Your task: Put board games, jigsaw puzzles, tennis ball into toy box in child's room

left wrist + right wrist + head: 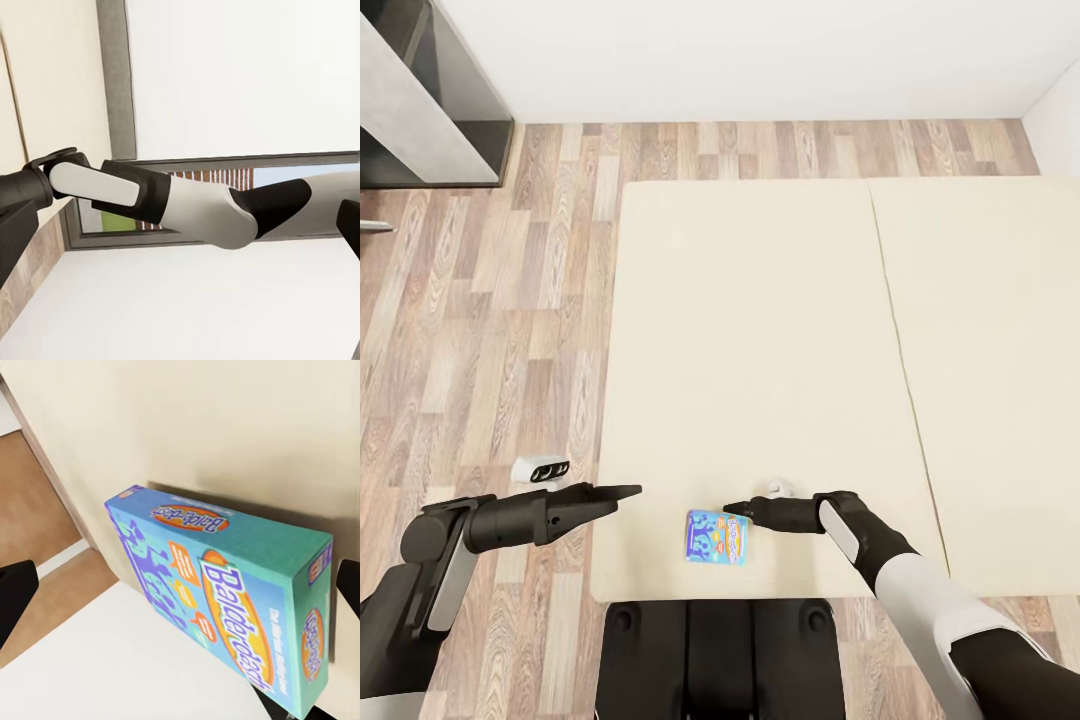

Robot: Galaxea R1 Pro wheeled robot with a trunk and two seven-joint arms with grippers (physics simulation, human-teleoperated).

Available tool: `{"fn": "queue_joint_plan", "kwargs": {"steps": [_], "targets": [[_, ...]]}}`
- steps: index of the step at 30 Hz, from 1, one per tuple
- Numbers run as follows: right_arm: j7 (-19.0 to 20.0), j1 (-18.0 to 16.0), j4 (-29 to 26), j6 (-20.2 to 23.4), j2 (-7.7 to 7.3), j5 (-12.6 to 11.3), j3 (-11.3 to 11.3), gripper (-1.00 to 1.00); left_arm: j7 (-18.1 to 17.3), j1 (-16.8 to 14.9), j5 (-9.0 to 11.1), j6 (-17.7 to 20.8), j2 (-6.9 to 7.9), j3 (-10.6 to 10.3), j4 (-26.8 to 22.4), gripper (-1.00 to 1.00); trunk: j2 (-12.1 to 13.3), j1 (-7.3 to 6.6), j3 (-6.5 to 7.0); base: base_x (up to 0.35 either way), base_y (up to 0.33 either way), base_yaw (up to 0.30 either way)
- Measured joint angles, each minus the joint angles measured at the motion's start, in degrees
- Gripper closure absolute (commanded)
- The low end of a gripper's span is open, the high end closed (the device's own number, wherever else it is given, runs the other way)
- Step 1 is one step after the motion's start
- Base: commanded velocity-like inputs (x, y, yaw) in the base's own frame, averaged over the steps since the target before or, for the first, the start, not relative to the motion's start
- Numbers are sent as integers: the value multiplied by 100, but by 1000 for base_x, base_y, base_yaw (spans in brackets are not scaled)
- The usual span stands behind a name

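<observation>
A small blue board game (717,537) lies flat on the cream bed (760,330), close to its front edge. In the right wrist view the same box (225,607) reads "Balderdash". My right gripper (740,512) hovers just above the box's far right corner, pointing left. It is open, and its two dark fingertips (15,600) stand wide on either side of the box without touching it. My left gripper (622,494) hangs over the bed's left edge, left of the box. It is open and holds nothing.
The table's dark grey section (430,100) stands at the far left by the white wall. A small white camera is mounted on my left wrist. My base (720,650) is against the bed's front edge. My right forearm (187,202) crosses the left wrist view.
</observation>
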Motion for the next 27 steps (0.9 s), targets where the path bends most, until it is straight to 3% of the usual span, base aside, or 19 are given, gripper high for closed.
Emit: {"fn": "queue_joint_plan", "kwargs": {"steps": [7,20,27], "targets": [[1,0,25,5,-27,-31,0,-100,0,0,0,0,2,6,4,-100,0,0,-1,0,0,0],[-64,0,72,0,98,-19,10,-100,0,1,0,0,4,8,5,-100,0,0,-1,0,0,0],[-872,-2,75,17,196,-90,-2,-100,0,4,0,-2,-14,-12,5,-100,-1,-1,-1,0,0,0]]}}
